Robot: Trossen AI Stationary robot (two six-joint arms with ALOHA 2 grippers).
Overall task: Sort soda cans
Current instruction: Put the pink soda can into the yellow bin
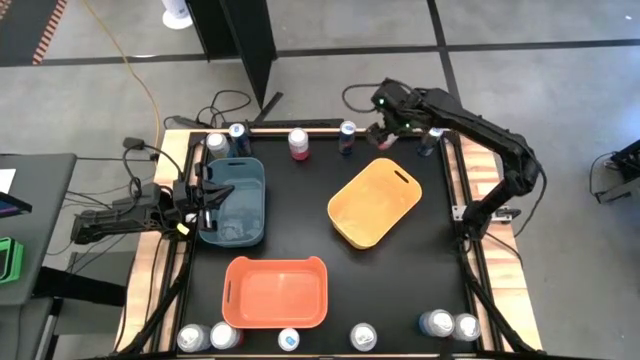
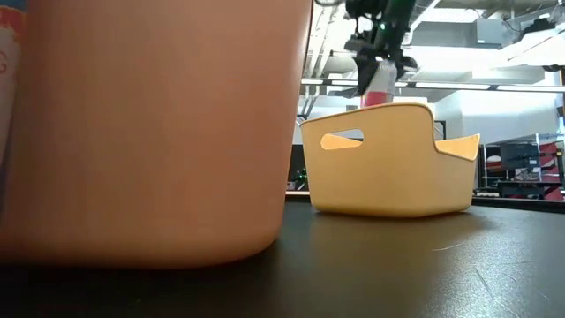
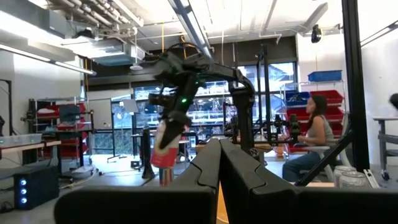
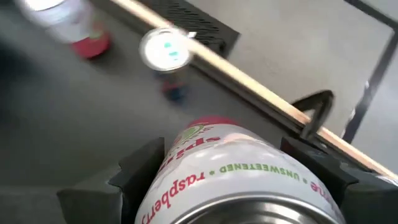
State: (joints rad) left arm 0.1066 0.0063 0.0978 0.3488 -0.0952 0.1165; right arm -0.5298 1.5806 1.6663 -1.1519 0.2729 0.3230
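- A pink and white can [image 4: 217,174] sits between the two dark fingers [image 4: 140,168] of the right end effector [image 1: 383,135]. The fingers press on it from both sides, so it is pinching this can. The green word "unsweetened" shows on it.
- This can is up in the air, not on the desk [image 1: 300,225]. In the low view it hangs above the far wall of the yellow bin [image 2: 393,159].
- From above, the right end effector is near the far edge of the desk, just past the far end of the yellow bin.
- Close by on the far edge stand more cans in a row — a silver one [image 1: 215,142], a blue one [image 1: 238,132], a pink one [image 1: 298,143] and another blue one [image 1: 347,133].
- More cans stand along the near edge — two at the left corner [image 1: 192,337], one with a blue top [image 1: 289,341], one silver [image 1: 363,337] and two near the right corner [image 1: 437,323].
- The orange bin [image 1: 275,292] lies near the middle of the near side. The blue bin [image 1: 236,200] lies on the left side.
- The left end effector [image 1: 205,195] waits at the left rim of the blue bin. Its fingers [image 3: 217,177] are pressed together and hold nothing.
- Far behind the desk, a person [image 3: 311,140] sits in the room.
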